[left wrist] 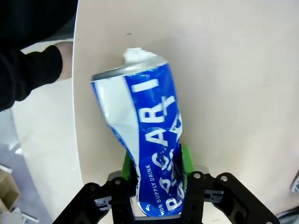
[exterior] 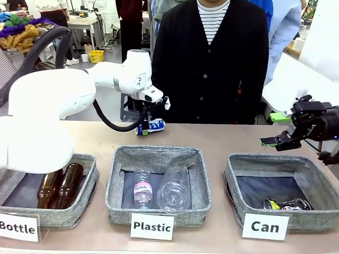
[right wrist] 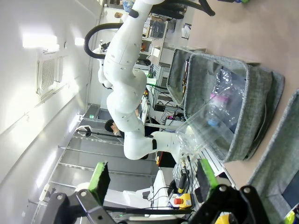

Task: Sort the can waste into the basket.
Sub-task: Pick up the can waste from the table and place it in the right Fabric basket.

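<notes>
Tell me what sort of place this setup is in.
Probably a robotics lab rigged for waste sorting. A white robot arm works over grey baskets carded Bottle, Plastic and Can, with workbenches and equipment behind.

A pale beige table [exterior: 222,138] fills the foreground. Behind it lies a grey floor [exterior: 108,103], with a white desk [exterior: 85,24] farther back, a yellow crate [exterior: 96,55] beneath it and heaped coloured cloth [exterior: 18,29] (far left).

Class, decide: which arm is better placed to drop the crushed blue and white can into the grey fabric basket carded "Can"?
Left, likely: its claw already grips the crushed blue and white can. The right claw holds nothing above the grey fabric "Can" basket.
</notes>
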Motion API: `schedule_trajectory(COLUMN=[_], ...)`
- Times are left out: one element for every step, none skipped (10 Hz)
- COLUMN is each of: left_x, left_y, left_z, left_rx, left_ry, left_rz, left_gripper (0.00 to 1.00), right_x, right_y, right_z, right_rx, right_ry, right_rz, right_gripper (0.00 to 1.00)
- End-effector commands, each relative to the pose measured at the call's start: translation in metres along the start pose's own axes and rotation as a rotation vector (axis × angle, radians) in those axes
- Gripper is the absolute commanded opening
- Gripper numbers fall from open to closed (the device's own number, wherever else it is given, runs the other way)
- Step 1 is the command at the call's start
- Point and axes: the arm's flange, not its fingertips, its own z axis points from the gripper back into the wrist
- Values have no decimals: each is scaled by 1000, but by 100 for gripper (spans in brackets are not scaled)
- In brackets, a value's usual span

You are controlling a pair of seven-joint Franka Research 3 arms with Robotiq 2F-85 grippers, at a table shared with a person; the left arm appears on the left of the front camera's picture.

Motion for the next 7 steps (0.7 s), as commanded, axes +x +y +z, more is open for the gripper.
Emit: schedule_trajectory(left_x=[15,14,13,11,8,4,-5], left_y=[23,23,22,21,17,8,-12], left_z=[4,4,5,6,12,24,52], left_rx=[6,2,-1,-3,-6,4,5], left_ry=[34,31,23,21,9,-1,-42], left_rz=[13,12,9,10,6,5,-17], left_gripper=[4,0,0,0,0,0,0], right_x=[-1,-1,-1,-1,-1,-1,-1], right_y=[1,1,1,1,1,1,1], right_z=[0,0,0,0,0,0,0], right_rx=[4,4,4,4,4,4,4], right_ry=[4,4,4,4,4,4,4], right_rz=[9,9,9,9,9,9,9], right_gripper=[100,100,100,100,100,100,100])
